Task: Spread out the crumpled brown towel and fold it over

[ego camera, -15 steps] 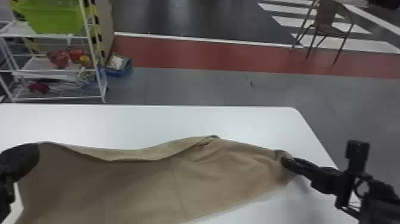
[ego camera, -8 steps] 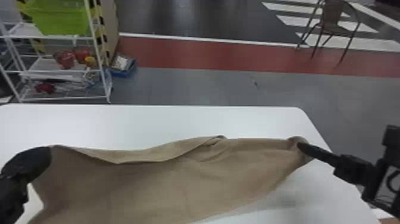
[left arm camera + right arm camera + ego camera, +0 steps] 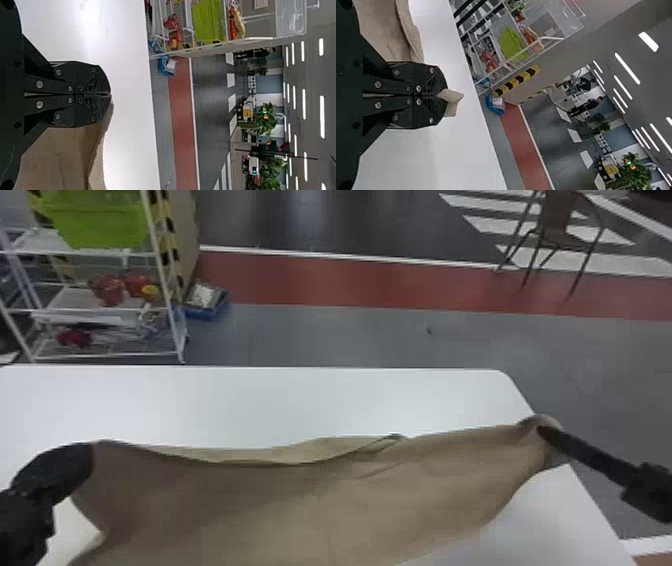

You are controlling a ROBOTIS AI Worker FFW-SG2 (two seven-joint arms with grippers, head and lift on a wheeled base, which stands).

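Across the near part of the smooth white table [image 3: 200, 400], the brown towel [image 3: 310, 510] is hanging in a soft, matte sheet, its upper edge sagging in waves and showing a lighter flap and a small crease. Its right end is appearing over the table's right edge, nearer than the rounded far right corner. Left gripper [image 3: 84, 457] is pressing its black, rounded fingers together, pinching the towel's upper left corner. Right gripper [image 3: 546, 433] is closing just as tight on the other upper corner. Right wrist view is showing a folded tab of cloth [image 3: 450, 102] poking past the fingertips; head view is showing the sheet spanning both grippers, plus a brown chair [image 3: 556, 227] beyond; left wrist view is showing leafy plants [image 3: 266, 118] farther off.
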